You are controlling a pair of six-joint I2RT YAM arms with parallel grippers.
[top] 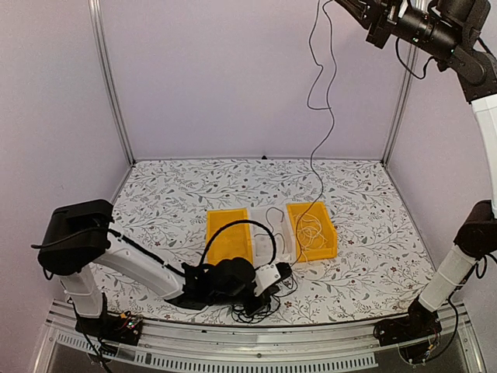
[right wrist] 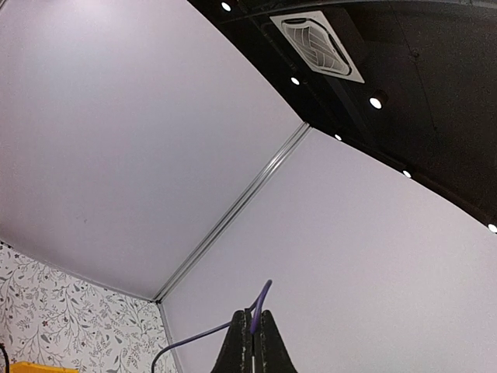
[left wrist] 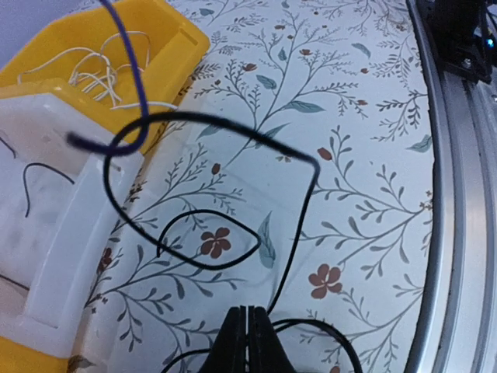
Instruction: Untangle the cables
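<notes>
We see the counter closed in by pale walls at the back and both sides, with a metal rail along its near edge. Three bins stand in a row near the middle: a left yellow bin, a white bin and a right yellow bin. Open patterned surface shows between them and the back wall, and on either side.

The left arm lies low over the near edge, close to the rail. The left jaws are pressed together at a tangle of black cables lying between the bins and the rail. From its wrist view a black strand loops over the counter and runs down right beside the tips; we cannot tell whether it is pinched.

The right arm is raised high in the far right corner. The right jaws are clenched on a thin dark cable, which hangs in loose bends down towards the right yellow bin. A cream cable lies coiled in that bin. A thin strand lies in the white bin.
</notes>
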